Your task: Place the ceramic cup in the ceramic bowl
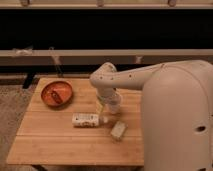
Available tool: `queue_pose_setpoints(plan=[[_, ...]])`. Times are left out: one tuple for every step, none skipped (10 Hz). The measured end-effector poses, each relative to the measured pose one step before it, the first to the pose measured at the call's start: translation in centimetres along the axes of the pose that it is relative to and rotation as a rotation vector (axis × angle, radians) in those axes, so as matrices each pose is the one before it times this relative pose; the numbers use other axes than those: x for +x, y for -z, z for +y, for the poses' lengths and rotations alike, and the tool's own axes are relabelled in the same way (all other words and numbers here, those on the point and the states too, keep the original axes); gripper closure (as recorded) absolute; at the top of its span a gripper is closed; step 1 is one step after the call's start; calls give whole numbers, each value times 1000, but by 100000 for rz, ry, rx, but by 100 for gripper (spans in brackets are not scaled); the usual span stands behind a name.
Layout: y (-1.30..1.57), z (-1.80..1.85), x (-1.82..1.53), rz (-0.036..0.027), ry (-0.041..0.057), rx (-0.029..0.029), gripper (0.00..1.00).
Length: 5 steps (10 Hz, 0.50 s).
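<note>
The ceramic cup is a small whitish cup standing upright near the middle of the wooden table. The ceramic bowl is a round orange-terracotta dish at the table's back left, with a small dark item lying in it. My gripper hangs from the white arm and is down at the cup's left side, partly covering it. The cup stands well to the right of the bowl, apart from it.
A white oblong bottle lies on its side in front of the cup. A pale beige lump lies to its right. My large white body fills the right side. A dark shelf and rail run behind the table.
</note>
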Motion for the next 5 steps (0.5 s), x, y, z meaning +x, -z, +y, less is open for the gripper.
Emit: queue_pose_setpoints(plan=[[-823,305,96,3065,319,202,37],[-344,-31,45,2504,-398,1627,45],[-174,-154,16,1957,-645,2830,52],[150,4,-155,2084,-519,4739,63],[934,-174,-289,981,-460,6506,75]])
